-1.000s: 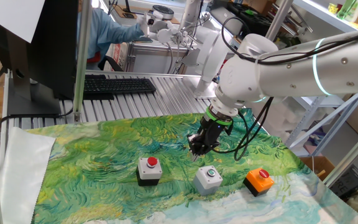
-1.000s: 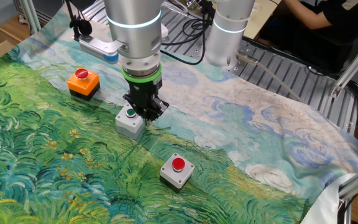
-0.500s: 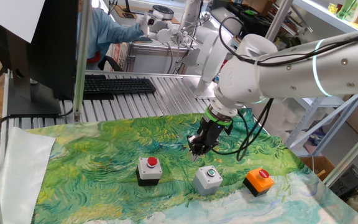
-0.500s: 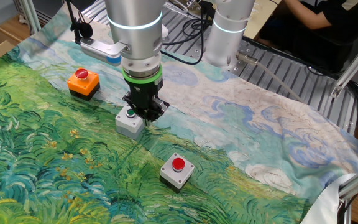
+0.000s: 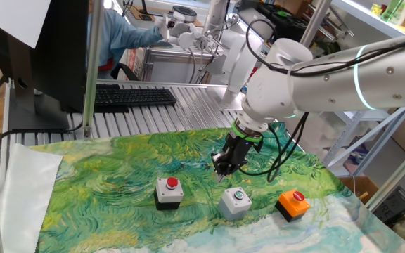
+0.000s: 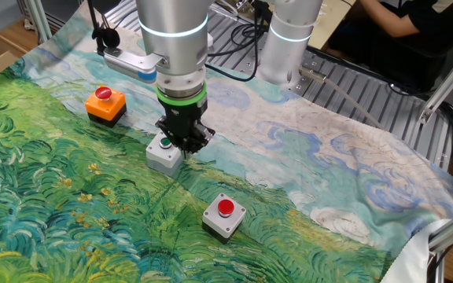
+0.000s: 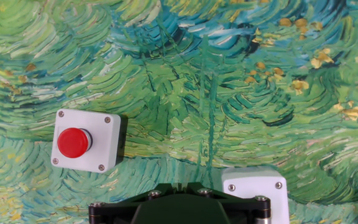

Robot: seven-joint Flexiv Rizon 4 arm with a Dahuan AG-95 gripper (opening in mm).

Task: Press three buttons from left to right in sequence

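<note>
No shift since a second ago: shut, empty gripper (image 6: 183, 143) just beside green button (image 6: 164, 142), apparently mid-sequence, needing a small move over its cap, then down.

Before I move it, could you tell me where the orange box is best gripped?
Grip the orange box by two opposite flat side walls, coming straight down. It sits upright on the cloth with space all round, and its raised red button makes the top a poor hold.

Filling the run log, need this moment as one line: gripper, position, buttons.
gripper: shut, pointing down | position: beside grey box with green button, above cloth | black-and-white box with red button: clear | orange box with red button: clear
</note>
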